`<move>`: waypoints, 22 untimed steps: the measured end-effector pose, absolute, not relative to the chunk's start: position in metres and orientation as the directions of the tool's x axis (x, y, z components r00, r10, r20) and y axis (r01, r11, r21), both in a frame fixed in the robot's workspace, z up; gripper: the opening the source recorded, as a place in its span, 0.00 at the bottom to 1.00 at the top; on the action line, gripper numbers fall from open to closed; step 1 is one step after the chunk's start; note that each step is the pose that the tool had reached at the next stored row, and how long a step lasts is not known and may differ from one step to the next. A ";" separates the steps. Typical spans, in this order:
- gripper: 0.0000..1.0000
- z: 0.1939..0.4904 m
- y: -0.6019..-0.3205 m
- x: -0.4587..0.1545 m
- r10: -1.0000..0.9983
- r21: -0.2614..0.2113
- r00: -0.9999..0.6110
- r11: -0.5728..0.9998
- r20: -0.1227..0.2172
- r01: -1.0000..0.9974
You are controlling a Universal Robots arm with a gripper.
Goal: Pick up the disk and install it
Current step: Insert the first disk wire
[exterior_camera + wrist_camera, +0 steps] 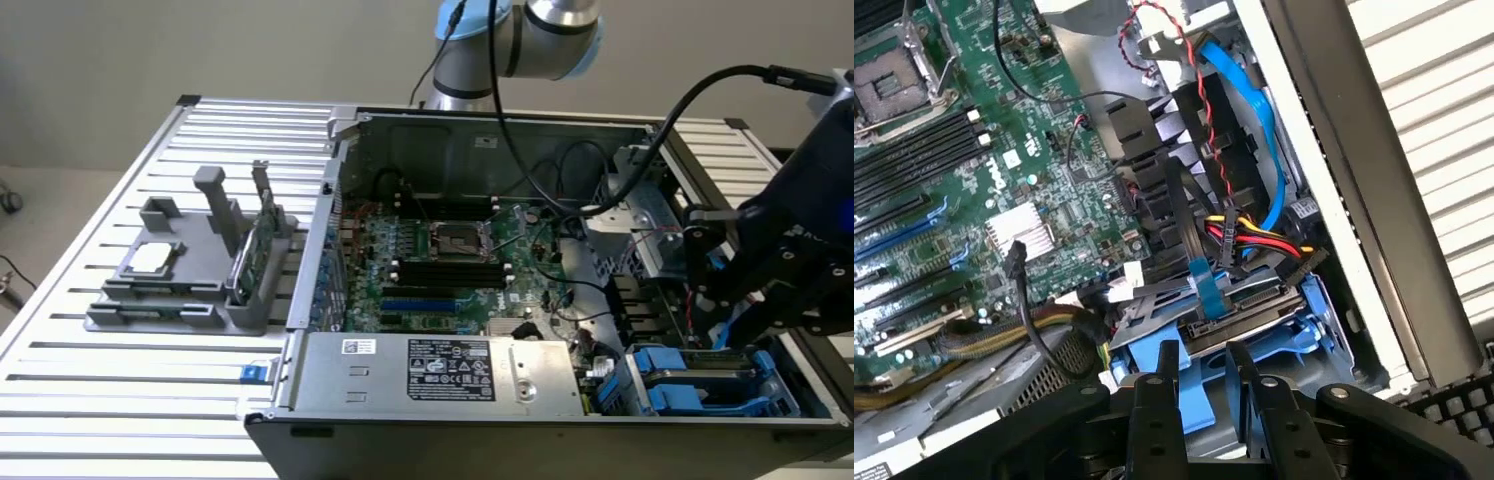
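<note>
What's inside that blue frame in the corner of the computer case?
A flat grey disk lies in the blue frame. Its dark connector edge shows, with a blue cable at it. The gripper does not cover the disk, so its top can be seen.

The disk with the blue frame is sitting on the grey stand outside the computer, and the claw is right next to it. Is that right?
Not quite. The disk with the blue frame is inside the computer case, in a corner bay, not on the grey stand. The exterior view shows it. The claw is right next to it.
</note>
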State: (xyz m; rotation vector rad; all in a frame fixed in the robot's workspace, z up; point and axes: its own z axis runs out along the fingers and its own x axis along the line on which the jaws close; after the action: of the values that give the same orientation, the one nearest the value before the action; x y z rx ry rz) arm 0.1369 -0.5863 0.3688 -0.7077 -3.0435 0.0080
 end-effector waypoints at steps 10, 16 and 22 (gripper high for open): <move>0.33 0.368 -0.586 0.138 0.539 0.016 -0.842 0.842 0.030 0.539; 0.33 0.368 -0.586 0.145 0.546 0.028 -0.837 0.837 0.038 0.547; 0.33 0.373 -0.588 0.147 0.559 0.030 -0.828 0.828 0.044 0.561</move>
State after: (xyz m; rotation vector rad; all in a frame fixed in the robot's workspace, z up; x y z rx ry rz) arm 0.1469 -0.5877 0.3734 -0.9105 -2.9709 -0.0645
